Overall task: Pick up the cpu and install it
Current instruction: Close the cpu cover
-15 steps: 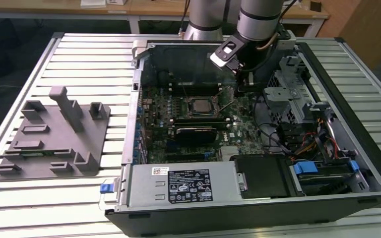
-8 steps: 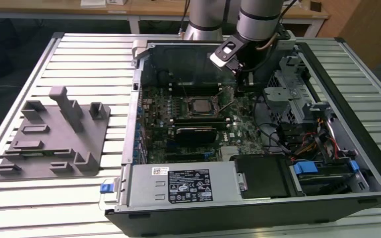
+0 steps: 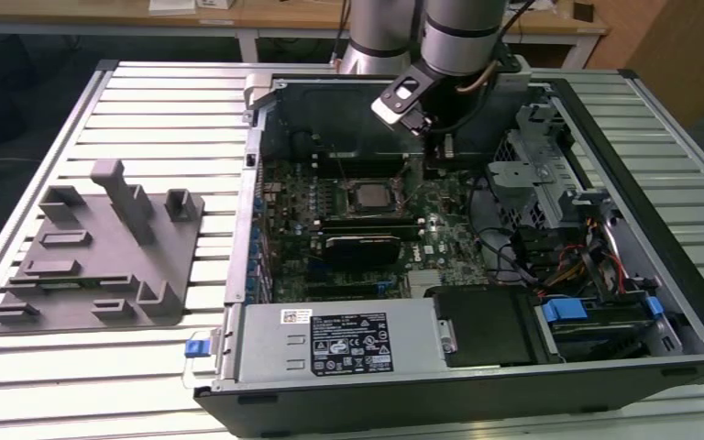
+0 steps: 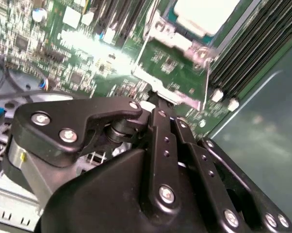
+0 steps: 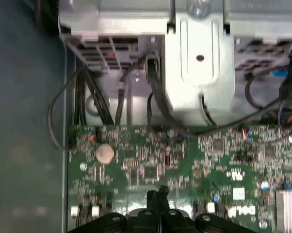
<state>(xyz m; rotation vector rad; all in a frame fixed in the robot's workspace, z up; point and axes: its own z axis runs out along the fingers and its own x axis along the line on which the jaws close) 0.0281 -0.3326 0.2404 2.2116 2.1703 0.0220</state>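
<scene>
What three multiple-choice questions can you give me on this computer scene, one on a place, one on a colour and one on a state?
1. Where does the cpu lie?
A. on the grey tray
B. in the socket
C. on the table

2. What colour is the motherboard?
A. green
B. red
C. white

3. How is the computer case?
A. shut
B. open
C. standing on end

Answers: 1 B, its pale top sits within the socket's frame; 2 A, the board is green in both wrist views; 3 B, its inside shows in the exterior view.
</scene>
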